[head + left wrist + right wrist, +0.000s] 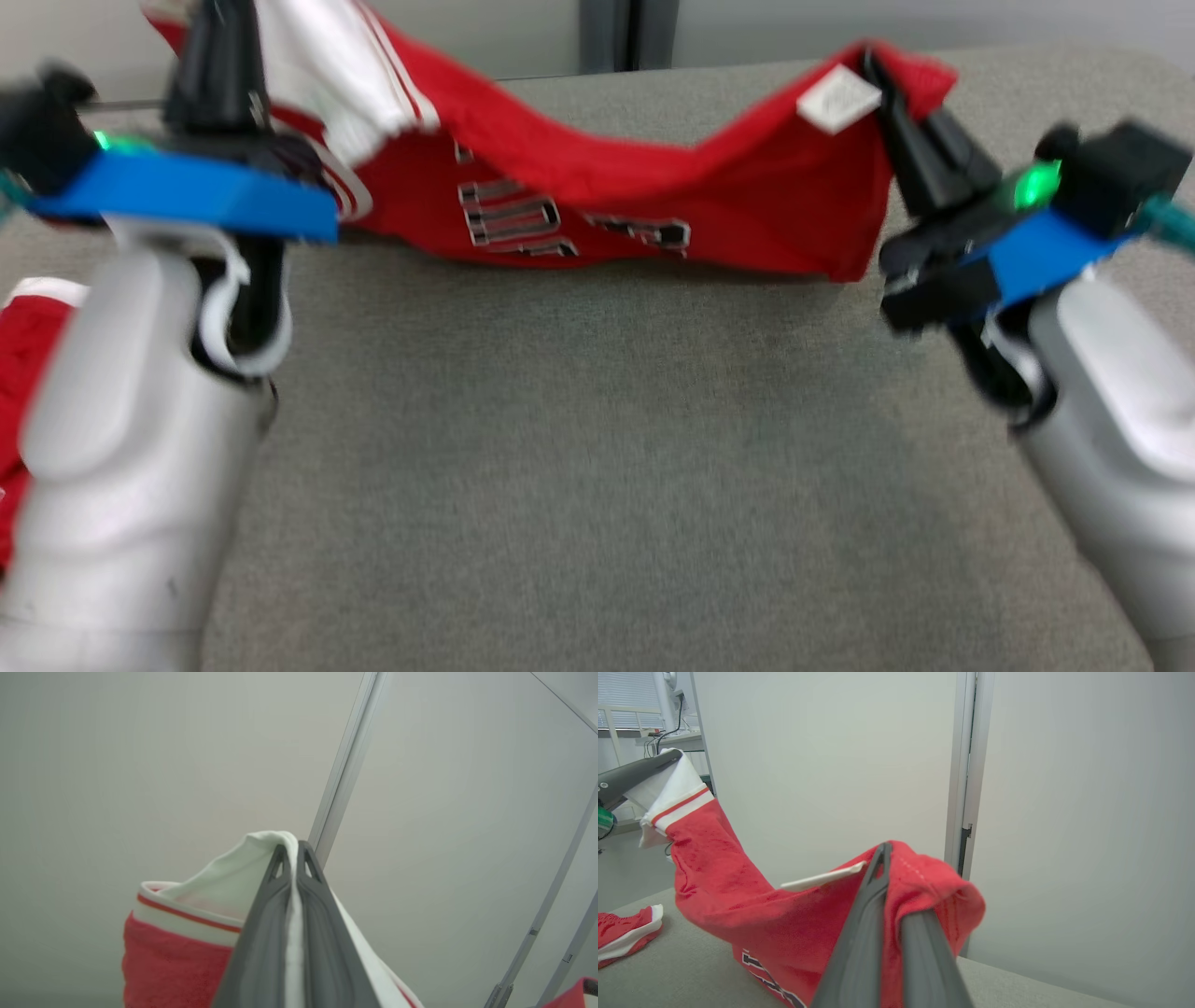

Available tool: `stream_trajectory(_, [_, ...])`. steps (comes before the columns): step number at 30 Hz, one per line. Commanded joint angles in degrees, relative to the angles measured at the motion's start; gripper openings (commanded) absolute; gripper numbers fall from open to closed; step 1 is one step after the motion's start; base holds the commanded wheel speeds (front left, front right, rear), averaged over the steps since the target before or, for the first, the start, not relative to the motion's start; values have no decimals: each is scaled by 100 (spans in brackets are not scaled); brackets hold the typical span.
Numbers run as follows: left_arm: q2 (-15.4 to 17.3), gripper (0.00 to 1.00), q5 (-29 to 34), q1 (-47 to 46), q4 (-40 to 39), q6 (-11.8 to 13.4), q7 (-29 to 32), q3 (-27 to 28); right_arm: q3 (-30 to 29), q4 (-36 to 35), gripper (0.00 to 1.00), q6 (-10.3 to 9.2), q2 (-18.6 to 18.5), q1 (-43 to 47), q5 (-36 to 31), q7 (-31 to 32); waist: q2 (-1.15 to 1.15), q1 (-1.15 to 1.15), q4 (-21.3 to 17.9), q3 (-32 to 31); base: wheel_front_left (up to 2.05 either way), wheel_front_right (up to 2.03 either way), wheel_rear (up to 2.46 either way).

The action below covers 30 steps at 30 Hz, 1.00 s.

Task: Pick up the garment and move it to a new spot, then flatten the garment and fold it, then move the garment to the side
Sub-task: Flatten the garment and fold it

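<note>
The red garment point(597, 201), with white trim and dark lettering, hangs stretched between my two grippers, its lower edge near the grey table point(597, 467). My left gripper point(217, 37) is shut on its white-trimmed end at the upper left; the left wrist view has the fingertips point(293, 851) pinching white cloth, with the garment point(177, 952) red below them. At the upper right my right gripper point(878, 79) is shut on a red corner beside a white label point(838, 101). From the right wrist, that gripper point(885, 851) grips the garment point(784, 924), and the left gripper point(640, 772) holds the far end.
A red and white piece of cloth point(28, 373) lies on the table at the left; whether it belongs to the garment I cannot tell. Pale wall panels and a metal post point(625, 33) stand behind the table's far edge. A desk with cables point(668, 737) is farther back.
</note>
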Motion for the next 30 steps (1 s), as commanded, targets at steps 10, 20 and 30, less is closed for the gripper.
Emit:
stream_trajectory(10, [224,0,-294,-3376,1347,-44,-14,-204,241,1536,0,2,-136,-3229,937,-1,-1,-1,-101,981,0,0,0])
stream_trajectory(20, [273,0,-250,-5527,2111,-45,-38,-700,897,2401,0,2,-459,-5279,920,-1,-1,-1,-82,1396,0,0,0])
stream_trajectory(30, [181,0,-312,-5081,1927,-45,-39,-889,1249,2306,0,2,-539,-4960,1189,-1,-1,-1,26,1696,0,0,0])
